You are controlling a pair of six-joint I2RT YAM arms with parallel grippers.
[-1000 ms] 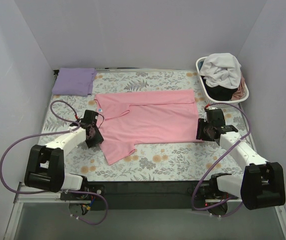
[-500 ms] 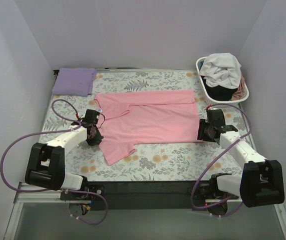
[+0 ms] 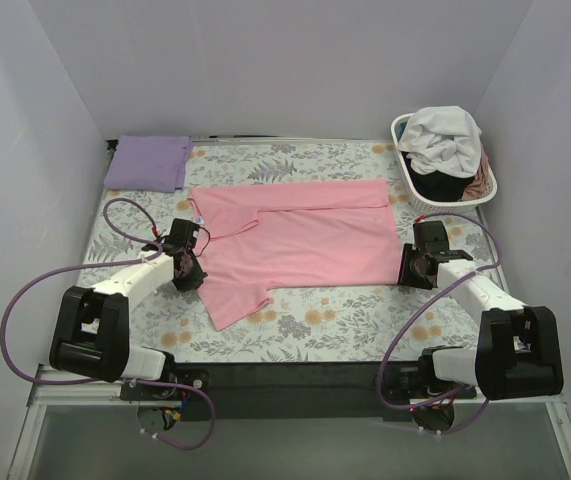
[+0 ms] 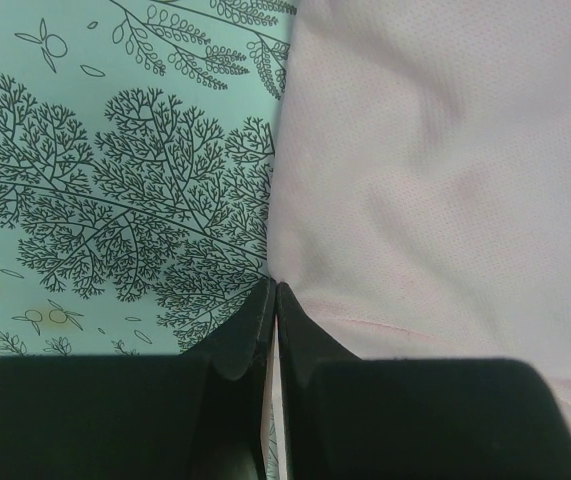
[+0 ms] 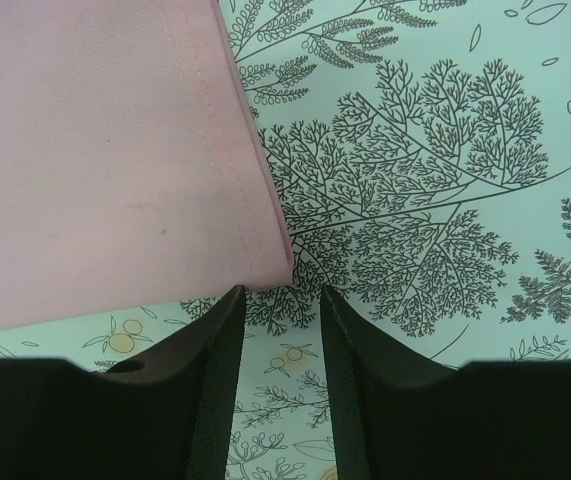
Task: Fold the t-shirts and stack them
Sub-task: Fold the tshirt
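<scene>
Wrist views: the left tool (image 4: 272, 286) is seen closed tight at the pink t-shirt (image 4: 435, 180) edge, the right tool (image 5: 279, 292) part-open and empty beside its corner.

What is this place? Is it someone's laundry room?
Probably a robot lab booth: plain white walls box in one table, two robot arms sit bolted at its edge, a pink t-shirt lies near a laundry basket.

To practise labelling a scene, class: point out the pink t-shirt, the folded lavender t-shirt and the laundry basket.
pink t-shirt (image 3: 305, 235), top view, middle of its body.
lavender t-shirt (image 3: 147, 162), top view, centre of the folded shirt.
laundry basket (image 3: 406, 165), top view, its left wall.
</scene>
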